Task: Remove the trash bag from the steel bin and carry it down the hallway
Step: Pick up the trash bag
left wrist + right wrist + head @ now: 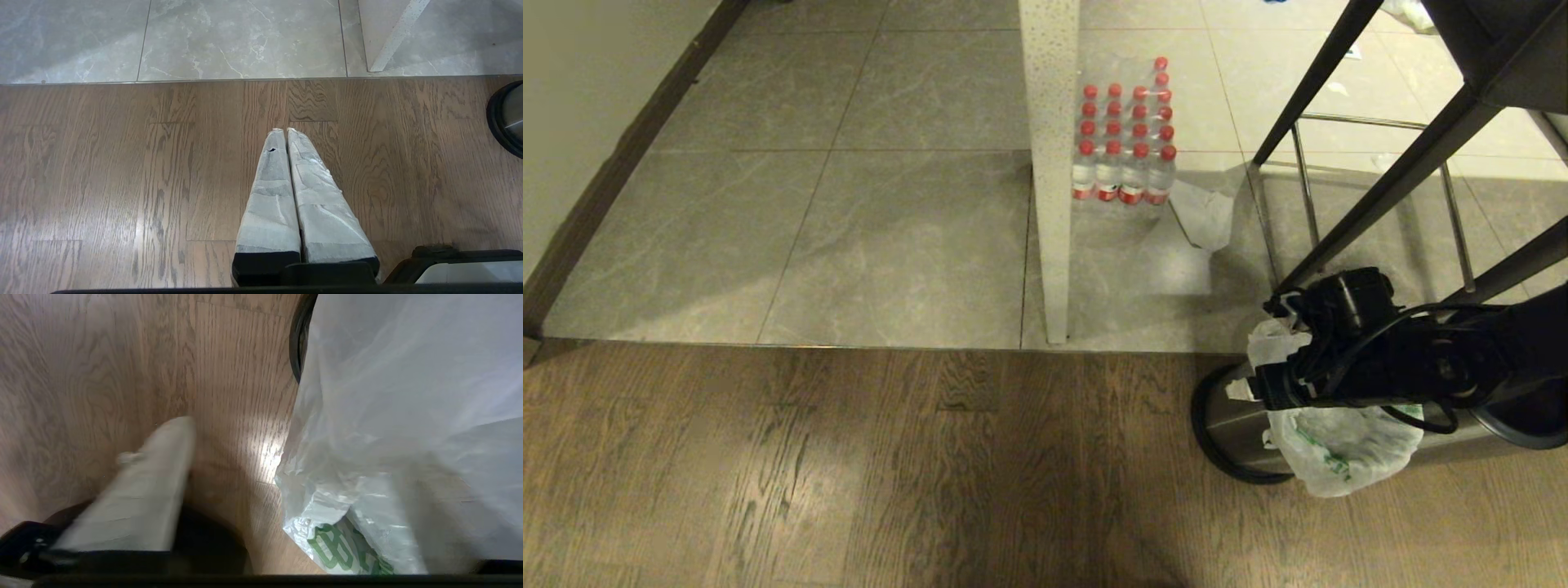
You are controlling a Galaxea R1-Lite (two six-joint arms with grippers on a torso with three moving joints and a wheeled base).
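Observation:
The steel bin (1233, 425) stands on the wood floor at the lower right, in front of a dark chair. The trash bag (1339, 445), thin white plastic with green print, hangs out over the bin's side. My right gripper (1262, 363) reaches in from the right at the bag's top edge. In the right wrist view the right gripper (294, 441) is open wide: one taped finger (143, 490) is clear over the floor, while the other is hidden behind the trash bag (388, 437). The left gripper (286, 130) hangs shut and empty over the wood planks, with the bin's black ring (508, 118) off to its side.
The hallway's grey tiles (849, 204) begin just past the wood floor, with a beige wall and dark baseboard (605, 180) on the left. A white speckled post (1049, 163), a pack of red-capped bottles (1123, 143) and black chair legs (1380, 188) stand on the tiles.

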